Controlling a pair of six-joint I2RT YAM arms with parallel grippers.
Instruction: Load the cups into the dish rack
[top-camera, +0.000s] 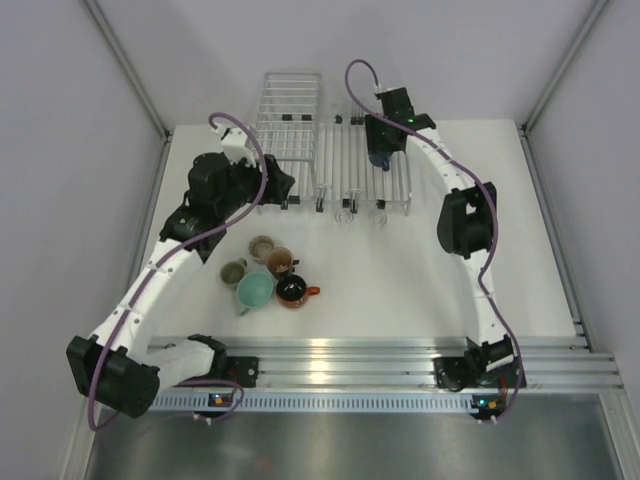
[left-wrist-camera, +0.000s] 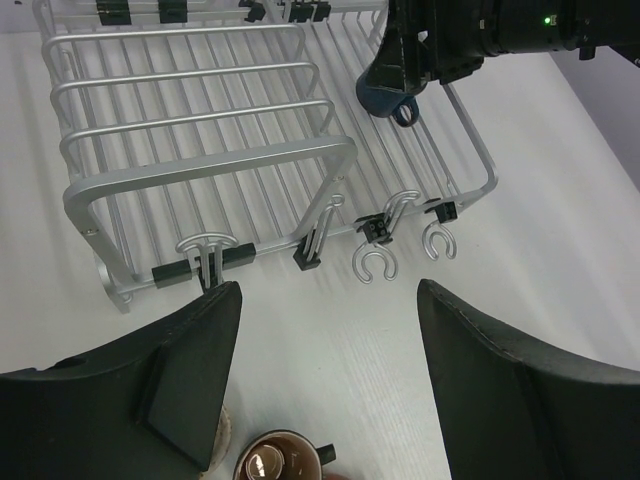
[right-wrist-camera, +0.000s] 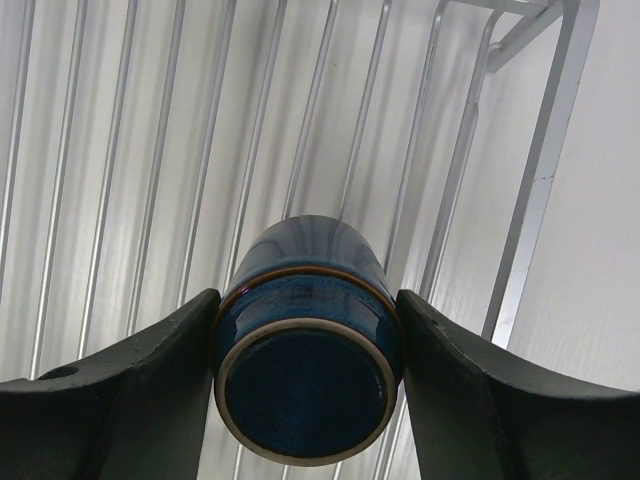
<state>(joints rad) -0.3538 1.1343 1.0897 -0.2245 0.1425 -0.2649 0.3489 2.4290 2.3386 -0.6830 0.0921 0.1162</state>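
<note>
Clamped between the fingers of the right gripper, the dark blue cup is held with its base toward the wrist camera, over the bars of the dish rack and near its right rim. Whether its mouth touches the bars cannot be told. The left gripper is spread wide and empty, poised between the rack's hooked front edge and the other five cups, which are grouped on the table. If the cup is released while tilted or too high, it is likely to be tipped onto its side. Its handle could also be snagged on a wire, and the light rack dragged as the fingers are withdrawn.
</note>
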